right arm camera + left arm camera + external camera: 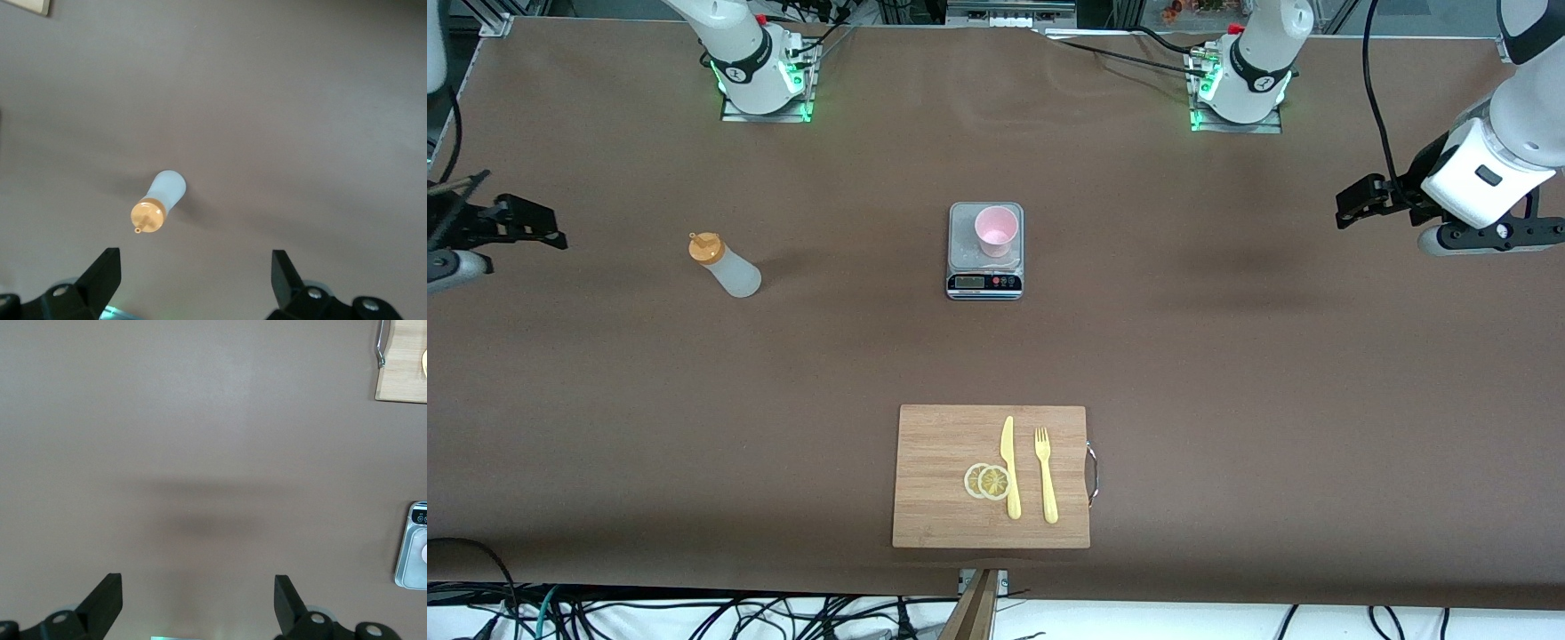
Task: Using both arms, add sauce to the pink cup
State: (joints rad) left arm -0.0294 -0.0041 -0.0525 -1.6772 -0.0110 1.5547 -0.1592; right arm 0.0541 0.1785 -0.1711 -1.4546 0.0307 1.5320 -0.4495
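The sauce bottle [725, 265], whitish with an orange nozzle cap, stands upright toward the right arm's end of the table; it also shows in the right wrist view [159, 203]. The pink cup [996, 229] stands on a small grey scale [962, 240] at mid-table. My right gripper [547, 233] hangs open above the table's end, apart from the bottle, with nothing between its fingers [195, 267]. My left gripper [1352, 209] hangs open over bare table at the left arm's end [198, 587]. The scale's edge [408, 553] shows in the left wrist view.
A wooden cutting board [934, 462] lies nearer the front camera than the scale. It carries a yellow knife [1009, 467], a yellow fork [1046, 476] and two lemon slices [987, 481]. Brown table stretches between bottle, scale and board.
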